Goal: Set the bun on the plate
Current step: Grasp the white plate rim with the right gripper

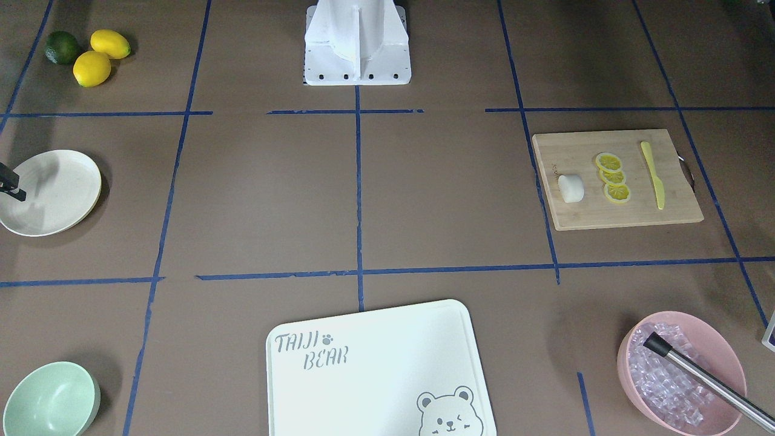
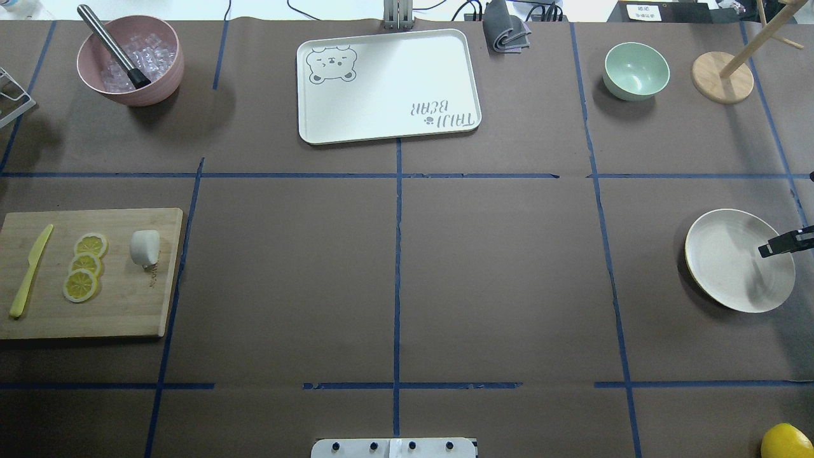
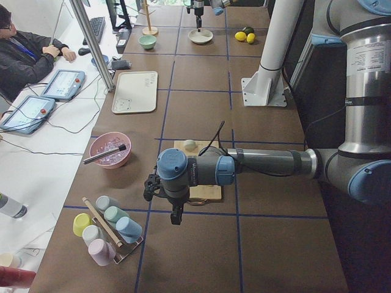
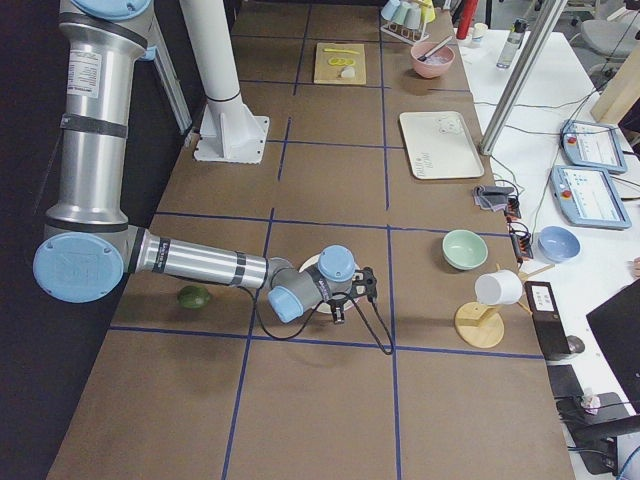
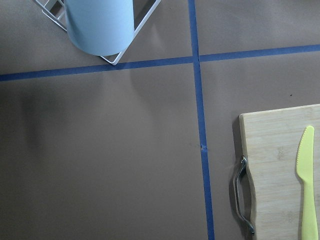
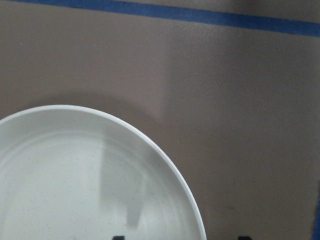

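The white bun (image 2: 145, 247) lies on a wooden cutting board (image 2: 127, 305) at the table's left side, next to the lemon slices; it also shows in the front-facing view as the bun (image 1: 571, 188). The cream plate (image 2: 718, 254) sits far right with nothing on it. My right gripper (image 2: 772, 245) hovers over the plate's outer half, and the right wrist view shows the plate (image 6: 75, 190) below with two fingertips apart, so it is open. My left gripper (image 3: 175, 217) hangs beyond the board's handle end, well off the bun. I cannot tell its state.
Three lemon slices (image 2: 84, 266) and a yellow knife (image 2: 28, 270) share the board. A pink ice bowl (image 2: 130, 60), a bear-printed tray (image 2: 388, 86), a mint bowl (image 2: 636, 70) and a mug tree (image 2: 723, 76) line the far edge. A cup rack (image 3: 107, 229) stands near the left gripper.
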Robot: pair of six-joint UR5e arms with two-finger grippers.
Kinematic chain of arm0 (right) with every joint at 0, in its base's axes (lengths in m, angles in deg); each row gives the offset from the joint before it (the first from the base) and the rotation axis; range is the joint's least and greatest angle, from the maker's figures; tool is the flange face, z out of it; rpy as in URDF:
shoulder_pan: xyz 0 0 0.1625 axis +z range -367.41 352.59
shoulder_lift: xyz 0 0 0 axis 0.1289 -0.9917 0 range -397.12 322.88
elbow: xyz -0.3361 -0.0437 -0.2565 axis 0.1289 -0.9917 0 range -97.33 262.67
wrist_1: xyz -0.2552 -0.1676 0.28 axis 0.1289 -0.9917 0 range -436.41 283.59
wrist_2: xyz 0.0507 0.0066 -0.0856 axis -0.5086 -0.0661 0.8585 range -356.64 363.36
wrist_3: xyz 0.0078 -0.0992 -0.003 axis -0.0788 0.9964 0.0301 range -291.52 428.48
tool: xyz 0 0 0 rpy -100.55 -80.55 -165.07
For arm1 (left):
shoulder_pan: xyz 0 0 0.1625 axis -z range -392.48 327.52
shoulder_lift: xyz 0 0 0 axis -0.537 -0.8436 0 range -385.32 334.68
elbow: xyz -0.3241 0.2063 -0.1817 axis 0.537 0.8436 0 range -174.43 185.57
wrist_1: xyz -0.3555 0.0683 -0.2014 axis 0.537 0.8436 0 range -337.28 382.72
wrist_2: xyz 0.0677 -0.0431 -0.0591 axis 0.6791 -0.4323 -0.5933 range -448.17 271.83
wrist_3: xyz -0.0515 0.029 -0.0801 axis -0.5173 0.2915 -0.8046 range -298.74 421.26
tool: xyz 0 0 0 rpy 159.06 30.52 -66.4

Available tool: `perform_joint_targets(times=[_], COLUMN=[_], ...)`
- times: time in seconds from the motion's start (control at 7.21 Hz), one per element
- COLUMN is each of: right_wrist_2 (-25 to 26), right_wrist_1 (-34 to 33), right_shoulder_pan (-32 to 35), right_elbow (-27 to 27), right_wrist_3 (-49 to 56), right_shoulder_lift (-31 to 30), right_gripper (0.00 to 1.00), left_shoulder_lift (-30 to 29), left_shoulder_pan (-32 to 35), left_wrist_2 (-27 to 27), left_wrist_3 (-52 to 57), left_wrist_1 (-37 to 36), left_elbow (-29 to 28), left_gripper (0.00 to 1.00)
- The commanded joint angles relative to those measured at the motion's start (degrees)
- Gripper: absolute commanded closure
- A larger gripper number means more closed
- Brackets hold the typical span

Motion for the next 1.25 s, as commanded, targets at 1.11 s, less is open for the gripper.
perform_joint_targets(times=[1.11], right_wrist_2=[-4.55], right_wrist_1=[0.10], right_shoulder_pan=[-5.11], right_elbow=[14.72], right_wrist_3=[-24.65], right_shoulder_lift=[12.66], right_gripper=[0.97], left_shoulder_lift=[0.07], left_shoulder_pan=[0.00], left_wrist_2=[0.00], left_wrist_3=[0.00], left_wrist_1=[-0.17], left_elbow=[0.00], left_gripper=[0.00])
